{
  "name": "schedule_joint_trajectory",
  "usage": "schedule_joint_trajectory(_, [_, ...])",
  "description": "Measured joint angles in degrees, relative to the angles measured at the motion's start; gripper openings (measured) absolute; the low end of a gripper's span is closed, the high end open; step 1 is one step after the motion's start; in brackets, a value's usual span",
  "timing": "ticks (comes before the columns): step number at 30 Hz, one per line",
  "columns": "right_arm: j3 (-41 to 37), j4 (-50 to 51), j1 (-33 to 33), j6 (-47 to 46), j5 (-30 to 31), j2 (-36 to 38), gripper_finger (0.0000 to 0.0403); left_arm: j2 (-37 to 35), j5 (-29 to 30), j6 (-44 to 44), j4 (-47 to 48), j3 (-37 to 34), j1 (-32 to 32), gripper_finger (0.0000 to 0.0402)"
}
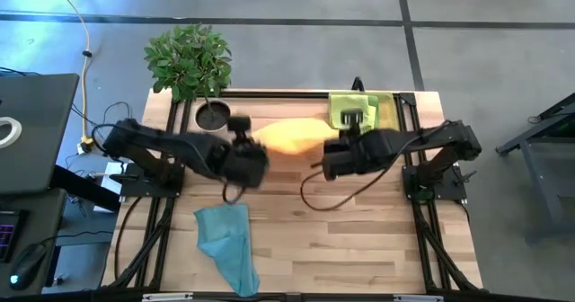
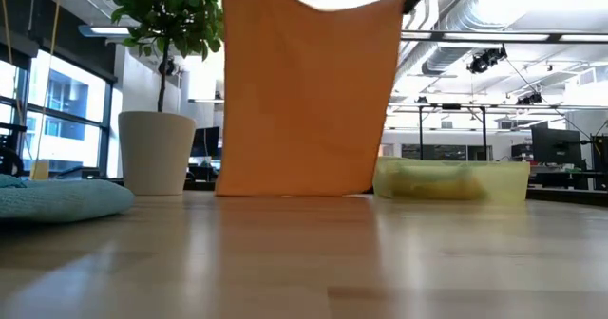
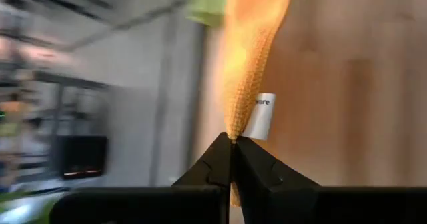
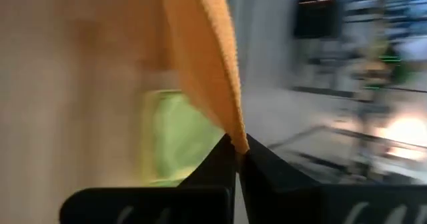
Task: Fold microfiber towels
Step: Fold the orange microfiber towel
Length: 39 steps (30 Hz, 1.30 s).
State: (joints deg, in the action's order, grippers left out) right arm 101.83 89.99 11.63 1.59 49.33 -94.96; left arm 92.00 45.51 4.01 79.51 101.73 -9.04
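The wooden desk point(image 1: 359, 239) carries everything, and the two dark arms reach in over its middle from the left and right edges. Between them hangs the orange towel point(image 2: 304, 91), stretched out as a sheet with its lower edge touching or just above the desk surface (the low view does not settle which) and its top corners held up high. The left pincer point(image 3: 232, 144) is closed on one top corner of that cloth, close beside a small white label point(image 3: 259, 116); the right pincer point(image 4: 235, 152) is clamped on the other top corner. Near the desk's front edge, left of centre, lies the light blue towel point(image 1: 229, 244), crumpled and trailing toward the edge. At the back edge, toward the right corner, sits a translucent yellow tray point(image 2: 508, 181) with a lime green towel point(image 1: 352, 110) lying in it. At the back left corner stands a potted plant point(image 1: 190, 61), its leaves spreading beyond the desk's edge and its pale pot point(image 2: 157, 153) resting on the wood.
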Motion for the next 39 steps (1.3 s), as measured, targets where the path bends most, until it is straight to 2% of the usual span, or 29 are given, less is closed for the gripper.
schedule_joint_trajectory(6, [-12.1, -2.0, 5.9, -12.5, -14.5, 0.0, 0.0, 5.5, -5.8, 5.4, -2.6, -6.7, -6.5, 0.0003])
schedule_joint_trajectory(14, [-28.7, -18.7, 14.9, -19.9, -29.4, -0.1, 0.0, 15.6, -16.4, 7.9, -12.1, -11.7, -13.6, 0.0003])
schedule_joint_trajectory(21, [-31.6, -30.8, 19.2, -22.8, -38.4, 0.0, 0.0, 20.2, -29.4, 8.6, -22.8, -11.7, -17.8, 0.0003])
schedule_joint_trajectory(26, [-31.2, -33.5, 20.0, -22.1, -44.4, 0.0, 0.0, 20.5, -30.7, 11.3, -23.2, -11.7, -18.3, 0.0003])
schedule_joint_trajectory(30, [-31.2, -33.4, 19.3, -20.4, -44.4, 0.0, 0.0, 20.3, -30.4, 13.3, -22.3, -11.7, -17.5, 0.0003])
schedule_joint_trajectory(35, [-31.2, -32.2, 16.6, -15.1, -34.1, 0.0, 0.0, 20.2, -26.1, 13.9, -16.1, -11.7, -15.8, 0.0003])
schedule_joint_trajectory(39, [-31.2, -32.2, 12.3, -9.9, -29.8, 0.0, 0.0, 20.2, -19.5, 14.0, -10.2, -11.7, -13.4, 0.0003])
